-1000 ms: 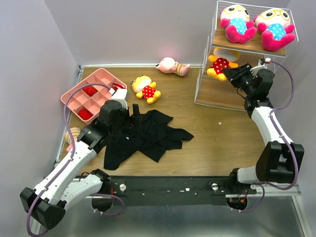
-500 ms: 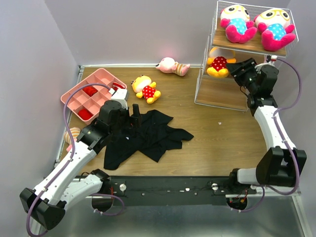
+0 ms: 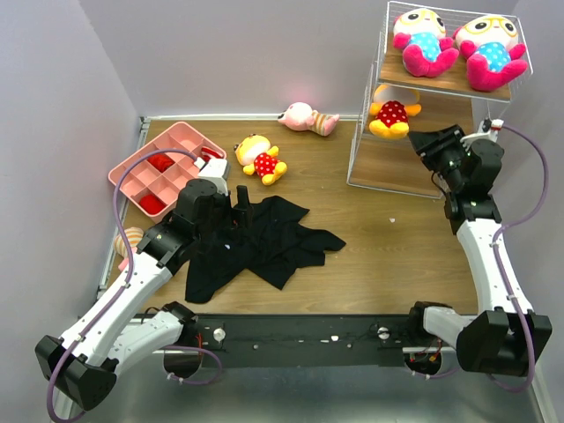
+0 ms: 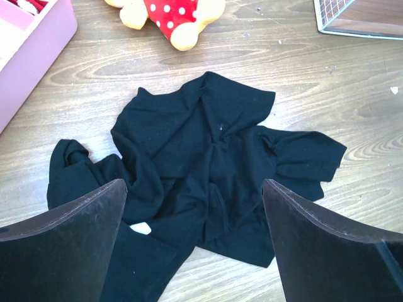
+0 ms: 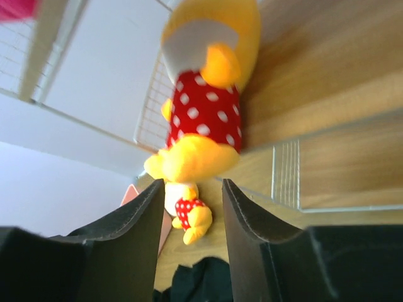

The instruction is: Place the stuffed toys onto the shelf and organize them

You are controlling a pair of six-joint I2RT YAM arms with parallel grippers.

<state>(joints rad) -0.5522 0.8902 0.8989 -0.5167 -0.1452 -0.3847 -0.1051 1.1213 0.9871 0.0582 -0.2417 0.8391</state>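
The shelf [image 3: 388,165] stands at the back right. Two white-faced blue dolls [image 3: 423,40] [image 3: 489,48] sit on its top board. A yellow-orange doll [image 3: 392,110] lies on the middle board and also shows in the right wrist view [image 5: 208,107]. My right gripper [image 3: 429,141] [image 5: 192,207] is open and empty, just off the shelf's front right. A second yellow-orange doll [image 3: 260,159] [image 4: 170,16] and a pale pink doll [image 3: 308,117] lie on the table. Another pink doll [image 3: 128,240] is half hidden by my left arm. My left gripper [image 3: 240,201] [image 4: 194,189] hangs open over the black garment [image 4: 208,163].
The black garment [image 3: 264,238] is spread over the table's middle. A pink compartment tray [image 3: 163,167] with red items sits at the back left. Walls close the table on the left, back and right. The shelf's lower wire corner [image 4: 359,19] shows in the left wrist view.
My right gripper has drawn back from the yellow-orange doll, which stays lying on the middle board. The left arm has not moved.
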